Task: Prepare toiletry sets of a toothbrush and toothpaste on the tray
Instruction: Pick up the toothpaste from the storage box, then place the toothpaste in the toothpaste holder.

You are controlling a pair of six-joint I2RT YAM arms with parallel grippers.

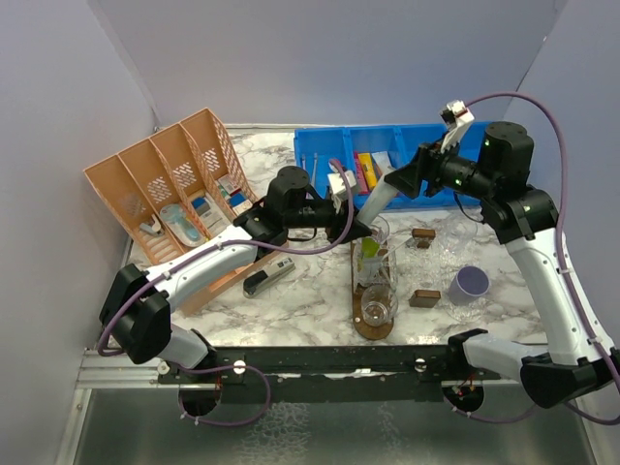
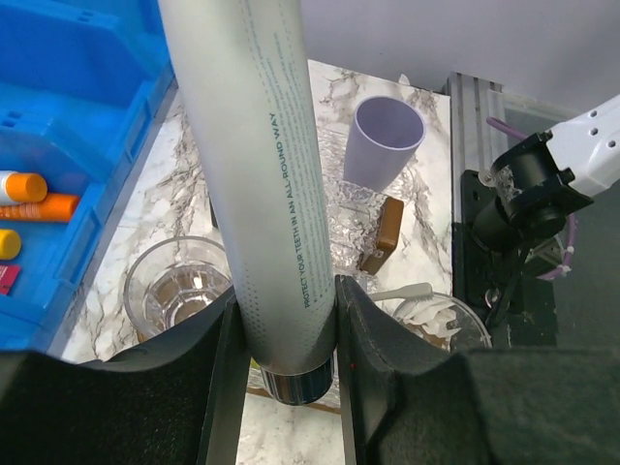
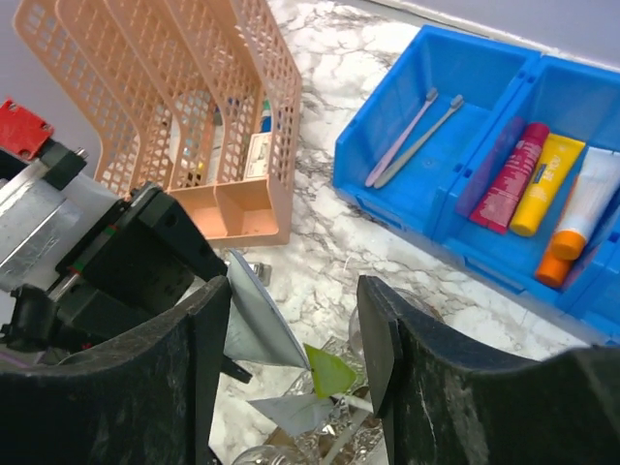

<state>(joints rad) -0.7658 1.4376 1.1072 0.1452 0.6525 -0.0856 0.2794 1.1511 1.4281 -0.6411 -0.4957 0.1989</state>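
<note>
My left gripper is shut on a long silver toothpaste tube, cap end down between its pads. In the top view the tube slants up towards my right gripper. That gripper is open around the tube's flat crimped end, which lies by one finger. Below stands the dark brown tray with clear tumblers on it. One holds a lime green tube. The same tumbler holds a pale toothbrush. Another tumbler looks empty.
The blue bin at the back holds loose toothbrushes and coloured tubes. The orange basket stands at the left. A purple cup, brown blocks and a dark stapler-like object lie around the tray.
</note>
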